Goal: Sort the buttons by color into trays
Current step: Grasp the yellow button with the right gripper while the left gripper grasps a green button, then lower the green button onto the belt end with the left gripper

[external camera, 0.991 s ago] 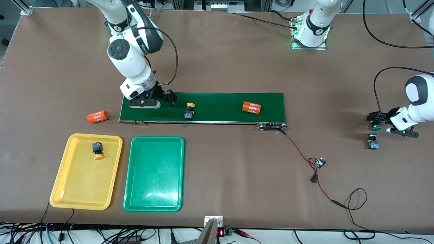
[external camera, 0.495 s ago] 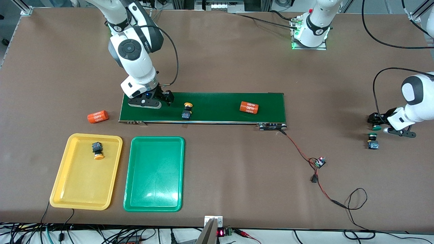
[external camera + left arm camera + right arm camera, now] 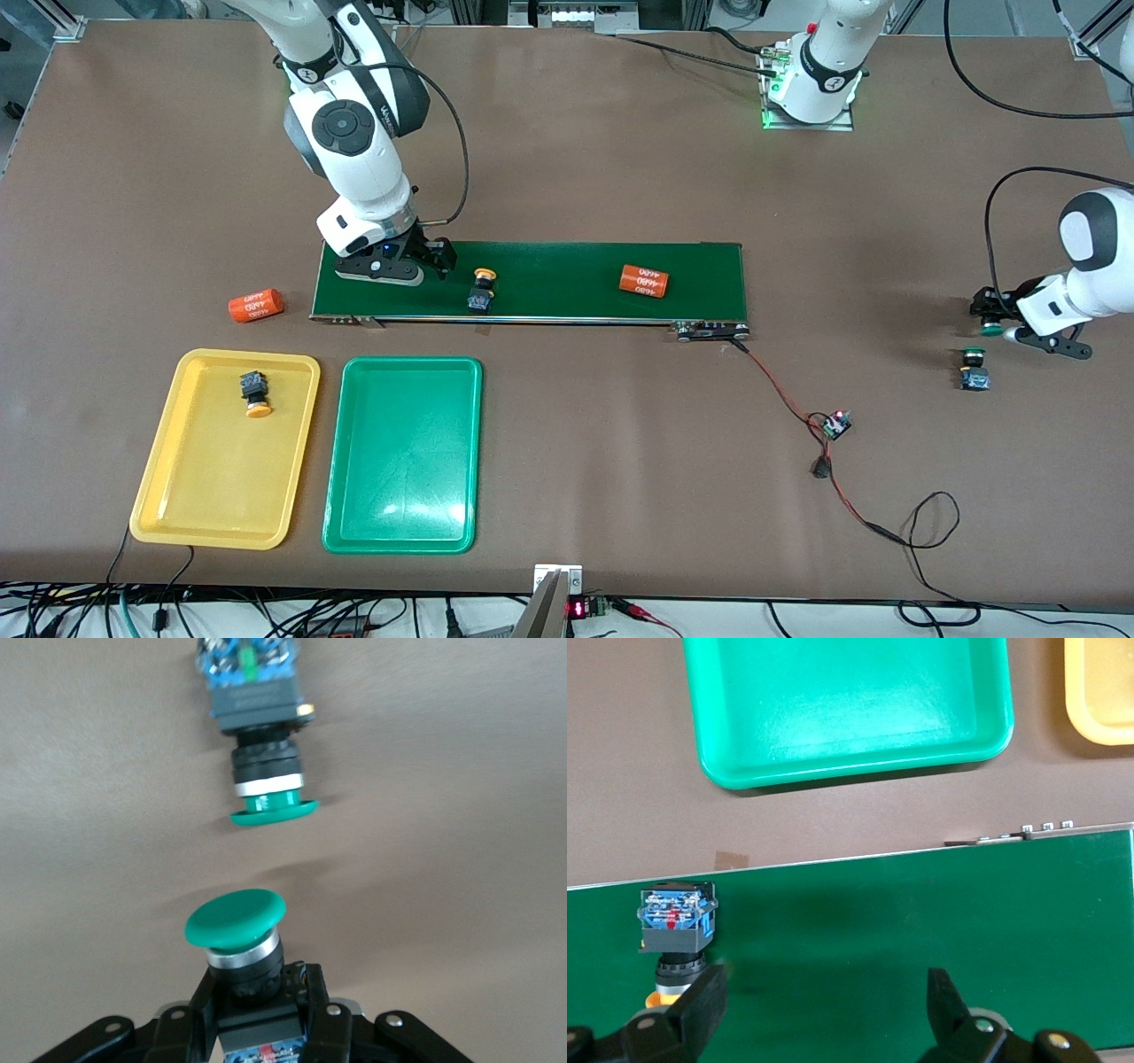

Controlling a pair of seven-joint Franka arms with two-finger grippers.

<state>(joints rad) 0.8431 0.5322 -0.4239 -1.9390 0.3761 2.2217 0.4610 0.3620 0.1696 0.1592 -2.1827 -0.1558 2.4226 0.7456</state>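
Jaws spread wide, empty: the right gripper (image 3: 416, 266) hangs low over the belt (image 3: 567, 282), at the end toward the right arm's side of the table. In the right wrist view one finger (image 3: 700, 1005) shows just beside a yellow button (image 3: 675, 930), which lies outside the gap, not between the fingers. From the front, that yellow button (image 3: 481, 290) lies on the belt just beside the gripper, toward the left arm's end. Its long axis runs across the belt, cap away from the front camera, black body toward it. The right arm is plainly the nearer one. My guess is the gripper must shift sideways along the belt to straddle the button.

The left gripper (image 3: 1005, 324), toward the left arm's end of the table, is clamped on a green button (image 3: 237, 943), cap pointing outward. A second green button (image 3: 974, 368) lies on the table close by.

The yellow tray (image 3: 159, 496) already holds one yellow button (image 3: 255, 392). The green tray (image 3: 403, 532) beside it is bare. An orange cylinder (image 3: 643, 281) rides the belt; another (image 3: 255, 305) lies off it.
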